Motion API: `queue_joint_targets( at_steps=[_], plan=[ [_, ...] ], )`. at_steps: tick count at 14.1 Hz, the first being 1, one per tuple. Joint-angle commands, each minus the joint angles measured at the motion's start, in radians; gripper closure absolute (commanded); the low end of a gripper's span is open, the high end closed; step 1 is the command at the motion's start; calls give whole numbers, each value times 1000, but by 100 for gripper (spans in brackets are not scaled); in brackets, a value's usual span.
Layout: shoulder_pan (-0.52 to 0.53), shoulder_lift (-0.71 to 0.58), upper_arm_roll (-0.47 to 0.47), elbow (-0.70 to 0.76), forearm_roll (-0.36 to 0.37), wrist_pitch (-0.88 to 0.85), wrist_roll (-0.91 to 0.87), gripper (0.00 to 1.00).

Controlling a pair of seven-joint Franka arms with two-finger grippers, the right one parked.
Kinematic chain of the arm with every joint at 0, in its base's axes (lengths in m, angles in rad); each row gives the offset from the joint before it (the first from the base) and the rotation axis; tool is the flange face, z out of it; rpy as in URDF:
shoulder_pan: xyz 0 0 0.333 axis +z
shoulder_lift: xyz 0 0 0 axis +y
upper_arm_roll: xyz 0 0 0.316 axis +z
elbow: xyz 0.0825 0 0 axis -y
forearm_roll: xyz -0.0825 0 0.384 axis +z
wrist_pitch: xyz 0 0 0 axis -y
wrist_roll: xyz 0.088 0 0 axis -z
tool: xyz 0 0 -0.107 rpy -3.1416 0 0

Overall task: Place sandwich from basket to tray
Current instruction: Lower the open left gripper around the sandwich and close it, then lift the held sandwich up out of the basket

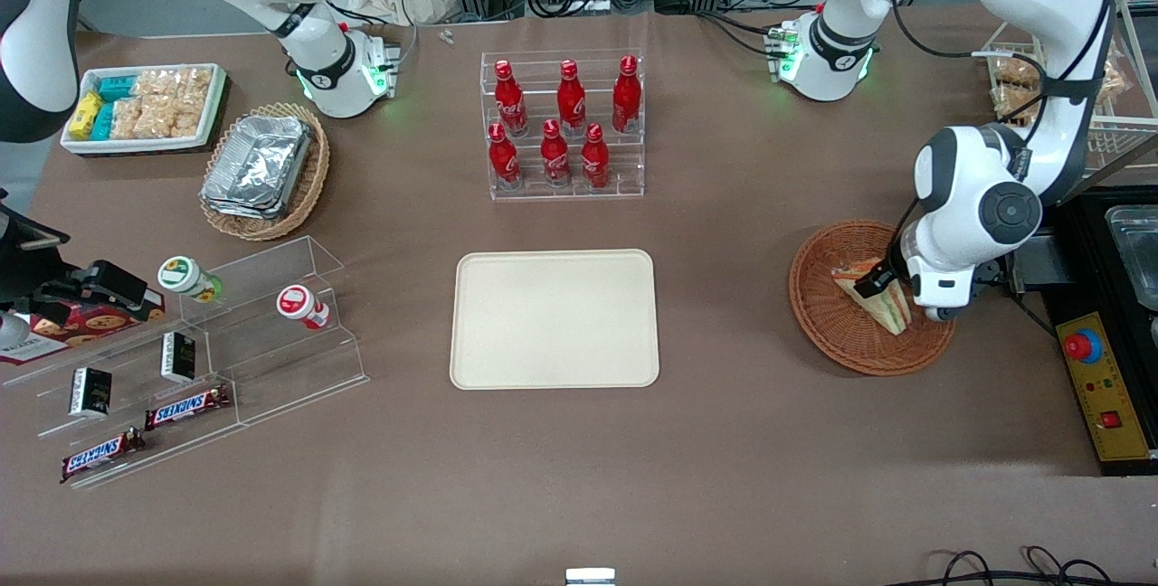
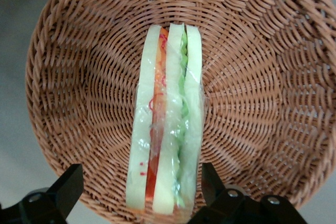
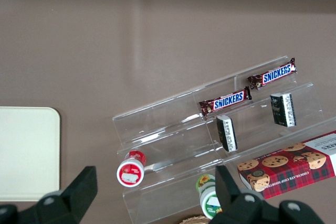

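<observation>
The sandwich point(image 1: 870, 295) point(image 2: 167, 119), a plastic-wrapped wedge of pale bread with red, orange and green filling, stands on edge in the reddish-brown wicker basket point(image 1: 828, 324) point(image 2: 257, 77) toward the working arm's end of the table. My gripper point(image 1: 885, 282) point(image 2: 140, 188) is over the basket, open, with one finger on each side of the sandwich. One finger point(image 2: 212, 181) is close against the wrapper; the other finger point(image 2: 67, 188) stands well apart from it. The cream tray point(image 1: 555, 318) point(image 3: 26, 153) lies bare at mid-table.
A clear rack of red bottles point(image 1: 565, 125) stands farther from the front camera than the tray. Toward the parked arm's end are a tan basket of foil containers point(image 1: 262, 165), a white snack bin point(image 1: 145, 107) and a clear stepped shelf point(image 1: 208, 360). A yellow stop-button box point(image 1: 1099, 382) sits beside the basket.
</observation>
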Motion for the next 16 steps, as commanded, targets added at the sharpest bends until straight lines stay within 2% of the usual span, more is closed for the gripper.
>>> queue_joint_targets(
  at_steps=[1,3,4,8,13,16],
  plan=[
    [2,11,-4,-20,50,42,-25,14],
    [2,8,-4,-15,49,41,-48,79],
    [1,10,-4,-9,49,41,-71,100],
    [-8,-3,-12,75,50,-46,-116,100],
    [-8,-13,-45,348,49,-431,-94,100],
    [-8,-21,-62,579,33,-727,36,100]
  ],
)
